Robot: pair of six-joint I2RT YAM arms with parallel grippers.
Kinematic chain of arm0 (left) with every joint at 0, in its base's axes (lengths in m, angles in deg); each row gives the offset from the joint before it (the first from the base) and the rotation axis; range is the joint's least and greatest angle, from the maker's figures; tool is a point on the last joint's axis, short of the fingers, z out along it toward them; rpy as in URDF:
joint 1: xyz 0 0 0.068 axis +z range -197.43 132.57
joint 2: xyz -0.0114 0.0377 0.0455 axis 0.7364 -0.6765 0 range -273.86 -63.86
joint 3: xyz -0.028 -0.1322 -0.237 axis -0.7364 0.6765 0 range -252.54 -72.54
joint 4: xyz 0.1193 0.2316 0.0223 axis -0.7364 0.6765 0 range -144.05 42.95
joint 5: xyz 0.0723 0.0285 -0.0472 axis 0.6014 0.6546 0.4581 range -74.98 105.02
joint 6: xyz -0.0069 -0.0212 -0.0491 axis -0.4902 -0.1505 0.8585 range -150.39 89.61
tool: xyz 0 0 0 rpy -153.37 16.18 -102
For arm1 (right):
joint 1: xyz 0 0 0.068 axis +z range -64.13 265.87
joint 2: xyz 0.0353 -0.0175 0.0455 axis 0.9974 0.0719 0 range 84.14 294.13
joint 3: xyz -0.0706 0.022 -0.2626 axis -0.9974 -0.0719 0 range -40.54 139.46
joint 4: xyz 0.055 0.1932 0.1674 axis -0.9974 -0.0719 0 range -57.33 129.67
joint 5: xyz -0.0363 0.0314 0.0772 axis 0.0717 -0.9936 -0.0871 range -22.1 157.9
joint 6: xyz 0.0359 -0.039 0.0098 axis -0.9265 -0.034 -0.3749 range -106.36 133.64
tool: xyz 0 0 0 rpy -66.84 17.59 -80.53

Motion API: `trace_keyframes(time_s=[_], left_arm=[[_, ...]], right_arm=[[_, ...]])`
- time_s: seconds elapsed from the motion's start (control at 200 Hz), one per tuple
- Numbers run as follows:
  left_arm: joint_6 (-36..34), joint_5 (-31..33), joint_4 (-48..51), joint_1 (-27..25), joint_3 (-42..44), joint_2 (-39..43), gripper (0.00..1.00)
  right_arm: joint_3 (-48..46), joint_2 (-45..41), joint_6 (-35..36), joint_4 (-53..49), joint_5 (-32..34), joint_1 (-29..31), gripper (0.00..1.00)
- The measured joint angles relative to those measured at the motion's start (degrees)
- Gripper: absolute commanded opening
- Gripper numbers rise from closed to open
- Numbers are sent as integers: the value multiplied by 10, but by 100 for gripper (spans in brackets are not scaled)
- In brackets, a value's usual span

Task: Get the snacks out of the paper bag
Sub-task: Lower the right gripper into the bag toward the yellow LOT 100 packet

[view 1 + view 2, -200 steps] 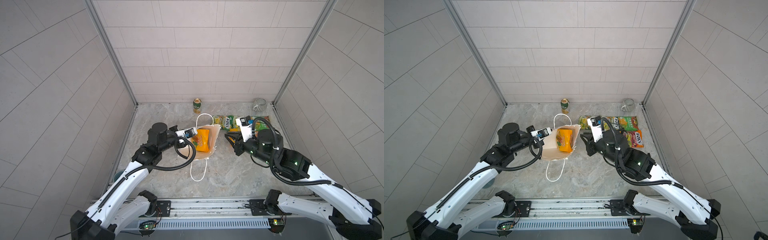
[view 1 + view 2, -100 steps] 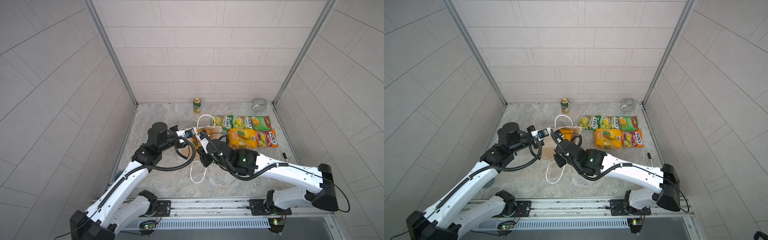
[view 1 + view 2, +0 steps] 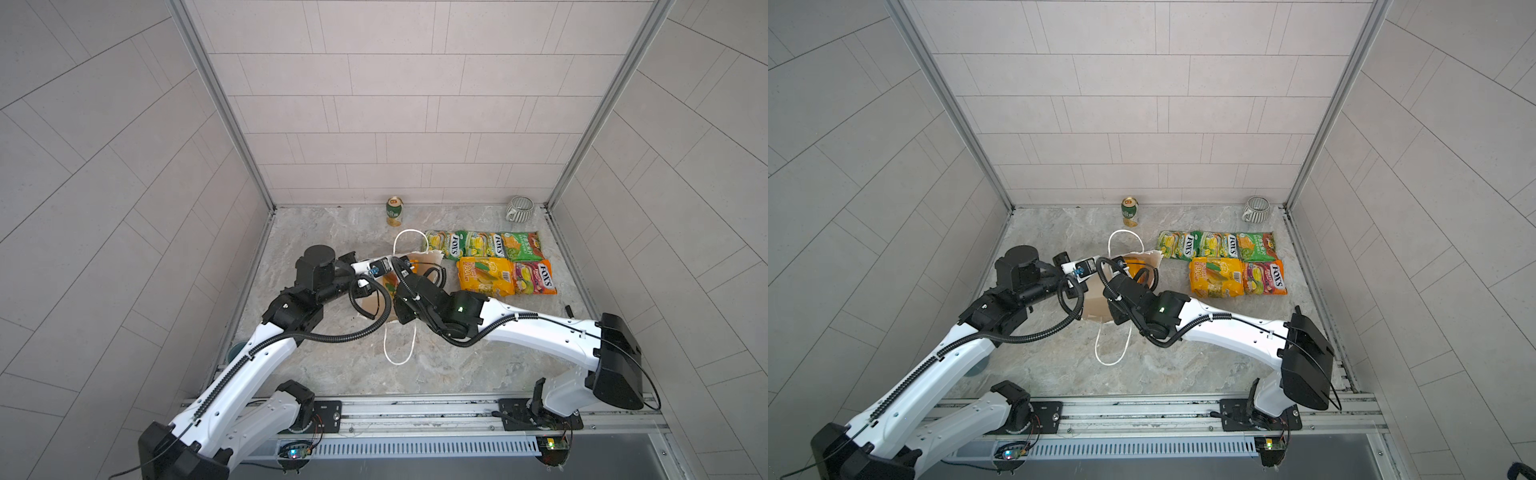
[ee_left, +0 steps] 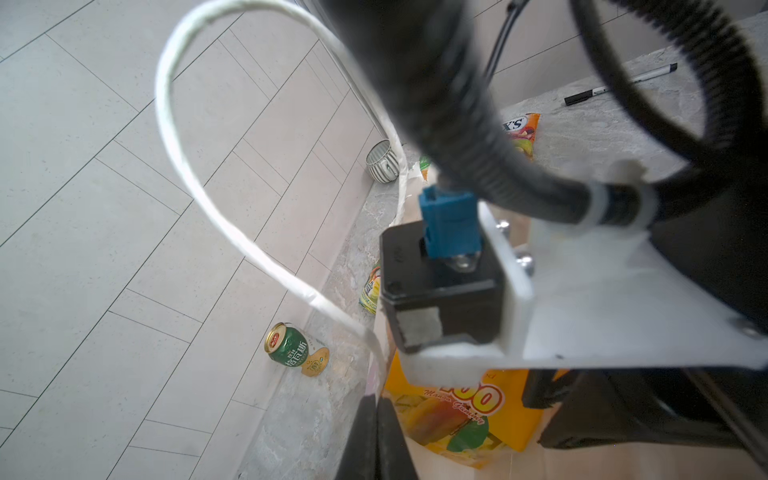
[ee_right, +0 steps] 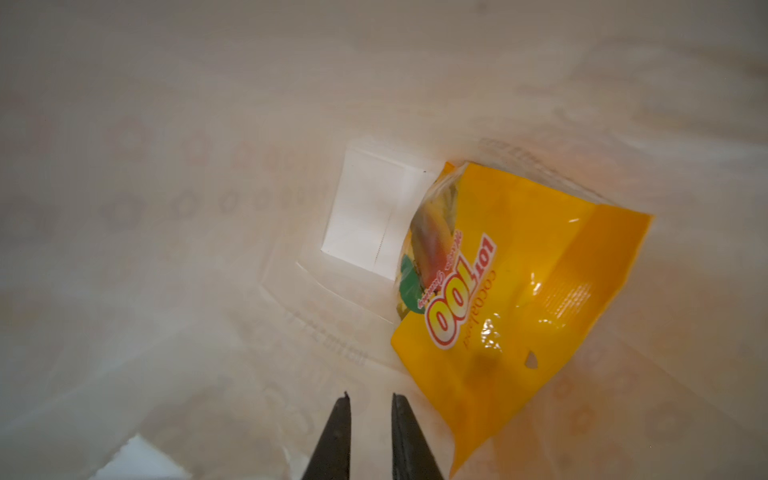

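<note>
— Right arm swung over from the laid-out packets, and the right gripper (image 5: 370,397) went down inside the paper bag (image 5: 208,166)?
— Yes. One yellow packet (image 5: 519,299) lay at the bag's bottom against a wall, just beside the fingertips, which stood slightly parted with nothing between them.
— And the left gripper (image 4: 376,415)?
— Unmoved, clamped on the bag's rim near a cord handle (image 4: 199,174).
— Outside the bag?
— Three green packets (image 3: 482,245) lay in a row on the table (image 3: 332,232). A corn packet (image 3: 484,276) and an orange-red packet (image 3: 534,278) lay side by side nearer the robot. A can (image 3: 395,211) and a mug (image 3: 519,208) stood by the back wall.
</note>
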Motion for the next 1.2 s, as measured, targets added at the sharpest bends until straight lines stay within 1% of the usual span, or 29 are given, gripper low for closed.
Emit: trace_keyframes(time_s=[0.09, 0.2, 0.355, 0.585, 0.746, 0.871, 0.986, 1.201], left_arm=[[-1, 3, 0, 0, 0, 0, 0], [-2, 5, 0, 0, 0, 0, 0], [-2, 6, 0, 0, 0, 4, 0], [-1, 5, 0, 0, 0, 9, 0], [-2, 5, -2, 0, 0, 9, 0], [-2, 5, -5, 0, 1, 11, 0], [-3, 3, -14, 0, 6, 17, 0], [-3, 2, -17, 0, 7, 18, 0]], right_arm=[[-6, 2, -8, 2, 3, -10, 34], [-10, 2, -21, 2, 11, -15, 51], [-12, 2, -35, 1, 32, -19, 59], [-6, 0, -37, -1, 34, -19, 62], [17, -9, -35, -9, 36, -19, 64], [43, -8, -40, -23, 55, -19, 66], [46, -5, -47, -32, 74, -19, 69], [49, 31, -65, -44, 93, -19, 74]])
